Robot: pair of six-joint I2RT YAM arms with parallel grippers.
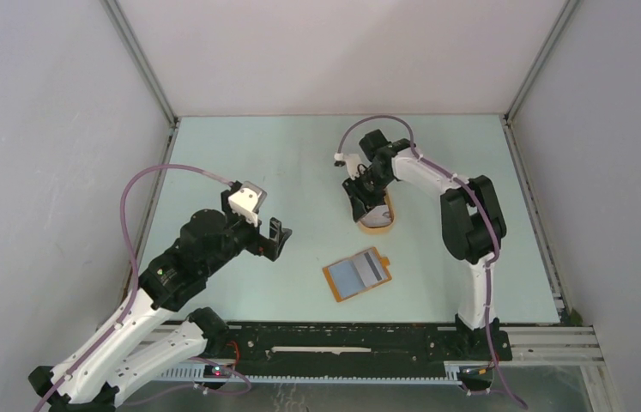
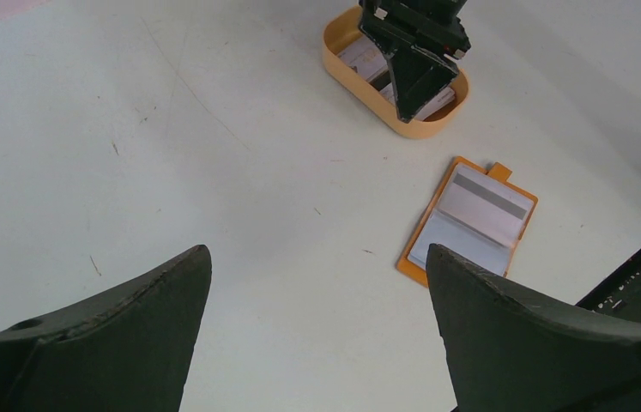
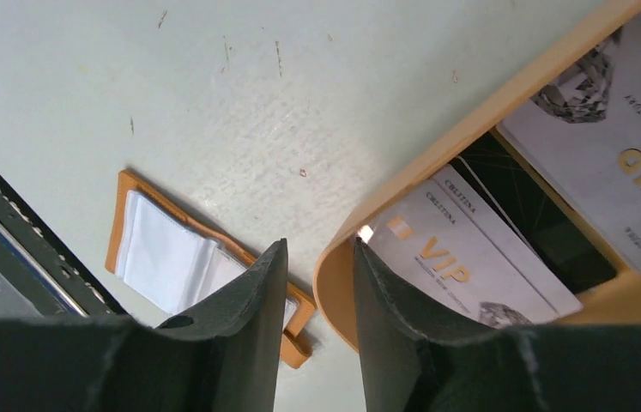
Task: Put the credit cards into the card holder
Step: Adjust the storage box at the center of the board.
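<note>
Right hand (image 3: 317, 251) over tray (image 3: 471, 129) rim mid-desk, jaws narrowed, can't tell if gripping; cards (image 3: 462, 257) lie in tray right under it, holder (image 3: 115, 227) open toward near edge, left hand (image 2: 317, 257) wide open, farther off.

A pale green tabletop (image 1: 299, 154), faintly scuffed, is boxed in by plain grey walls (image 1: 42, 129) on three sides, with metal posts (image 1: 141, 60) at its far corners. Soft, even light.
</note>
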